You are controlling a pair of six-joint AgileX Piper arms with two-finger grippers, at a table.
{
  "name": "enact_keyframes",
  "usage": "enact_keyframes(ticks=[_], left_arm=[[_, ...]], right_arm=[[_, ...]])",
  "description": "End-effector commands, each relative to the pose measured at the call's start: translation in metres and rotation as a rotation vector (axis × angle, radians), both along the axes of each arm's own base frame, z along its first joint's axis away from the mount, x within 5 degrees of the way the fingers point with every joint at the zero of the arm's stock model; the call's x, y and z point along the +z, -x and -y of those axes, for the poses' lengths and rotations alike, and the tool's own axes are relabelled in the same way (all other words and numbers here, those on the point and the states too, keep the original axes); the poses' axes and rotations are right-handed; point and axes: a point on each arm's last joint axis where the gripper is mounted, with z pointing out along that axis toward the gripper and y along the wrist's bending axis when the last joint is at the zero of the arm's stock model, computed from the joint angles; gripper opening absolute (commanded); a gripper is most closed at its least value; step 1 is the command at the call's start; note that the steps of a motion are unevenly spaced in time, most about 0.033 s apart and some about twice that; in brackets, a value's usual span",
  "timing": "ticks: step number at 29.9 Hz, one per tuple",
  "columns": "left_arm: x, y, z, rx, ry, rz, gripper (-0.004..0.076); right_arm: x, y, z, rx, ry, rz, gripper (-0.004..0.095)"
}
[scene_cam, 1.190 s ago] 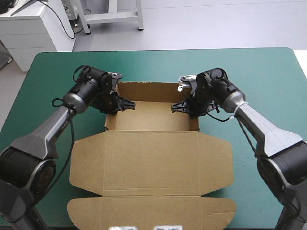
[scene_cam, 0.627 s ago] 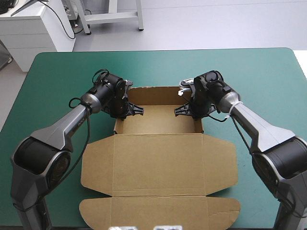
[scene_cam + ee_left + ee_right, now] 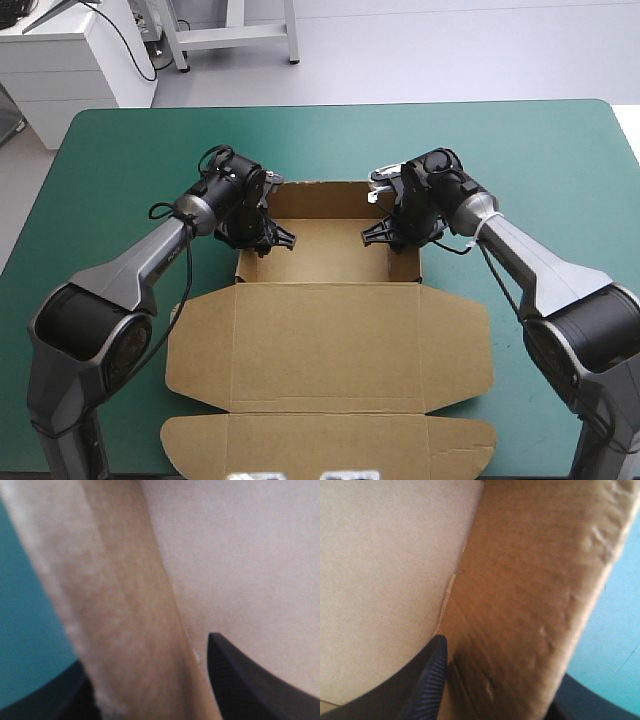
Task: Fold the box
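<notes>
High view: matte brown box (image 3: 330, 340), upright walls, flat round-cornered lid.

Pale grey floor (image 3: 450, 50), white cabinet (image 3: 62, 68)

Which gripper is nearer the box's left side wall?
Left. The left gripper straddles that wall of the box, one finger inside, one outside; the right gripper is across from it, straddling the opposite wall.

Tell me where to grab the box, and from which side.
Probably the box's upright side walls, from above, one finger inside and one outside: they stand up as thin edges, while the lid lies flat on the table. The left claw and right claw are open there.
</notes>
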Motion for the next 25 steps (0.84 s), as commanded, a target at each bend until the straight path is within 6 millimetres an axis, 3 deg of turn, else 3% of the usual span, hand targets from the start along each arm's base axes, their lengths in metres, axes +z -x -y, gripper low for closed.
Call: enact_keyframes(ticks=[1,11,16,25], left_arm=[[0.02,0.007,0.008,-0.007,0.056,0.008,0.0521],[0.067,0.002,0.008,-0.034,0.078,0.104,0.0516],[0.106,0.004,0.005,-0.035,0.107,0.224,0.0514],[0.162,0.026,-0.014,-0.028,0.116,0.393,0.0512]], right_arm=[[0.028,0.003,0.006,-0.012,0.013,0.089,0.0431],[0.04,0.006,0.01,-0.009,0.037,0.108,0.0431],[0.07,0.005,0.01,-0.01,0.021,0.153,0.0429],[0.12,0.008,0.02,0.001,0.054,0.304,0.043]])
